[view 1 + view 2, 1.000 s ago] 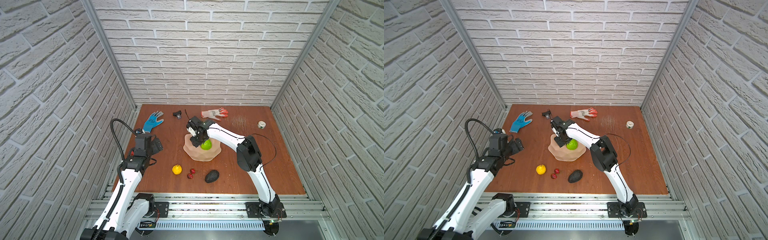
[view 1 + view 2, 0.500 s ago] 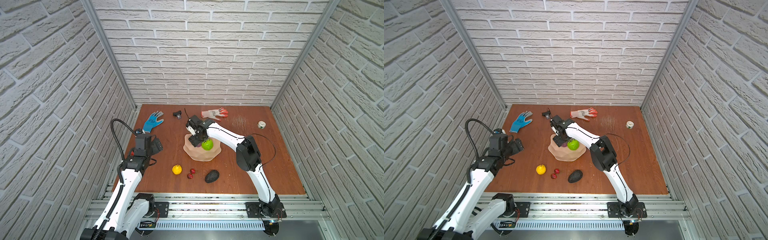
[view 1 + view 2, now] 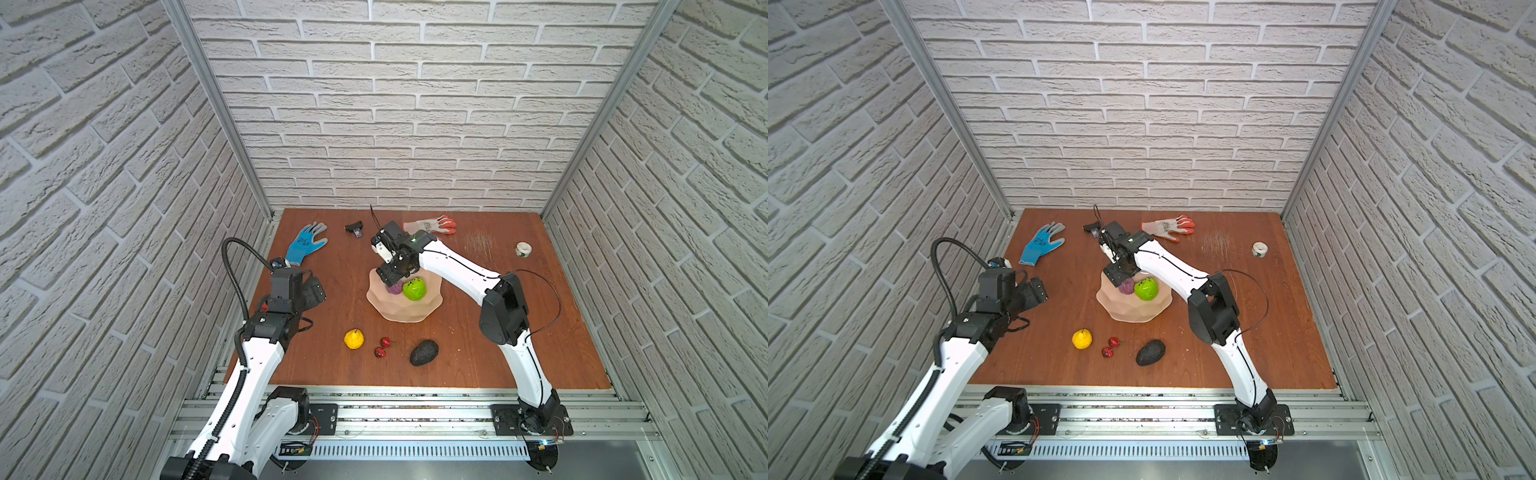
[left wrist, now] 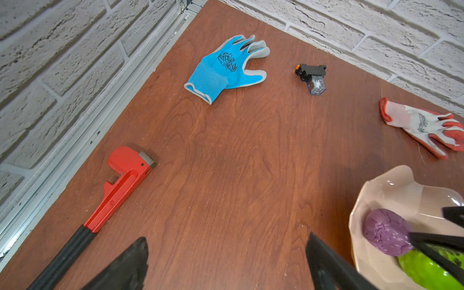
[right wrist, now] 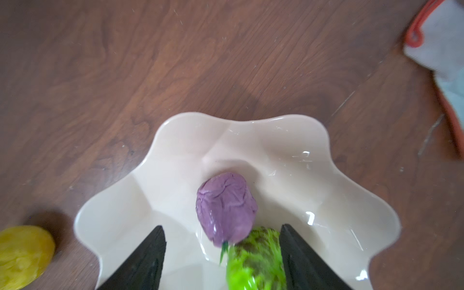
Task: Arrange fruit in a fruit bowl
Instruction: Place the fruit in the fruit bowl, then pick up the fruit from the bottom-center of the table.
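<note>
Right pincer (image 5: 221, 228) parted over bowl (image 5: 113, 213) | green ball (image 5: 253, 263) below | glove (image 5: 442, 45) near

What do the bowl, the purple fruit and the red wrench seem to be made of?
Fruit bowl: glazed ceramic or glossy plastic; smooth pale surface with sharp white highlights.
Purple fruit: probably soft rubber or foam, mostly matte; wrinkled, veined skin.
Red wrench: likely metal painted red, with a bare grey toothed tip; the black ribbed handle may be rubber.
</note>
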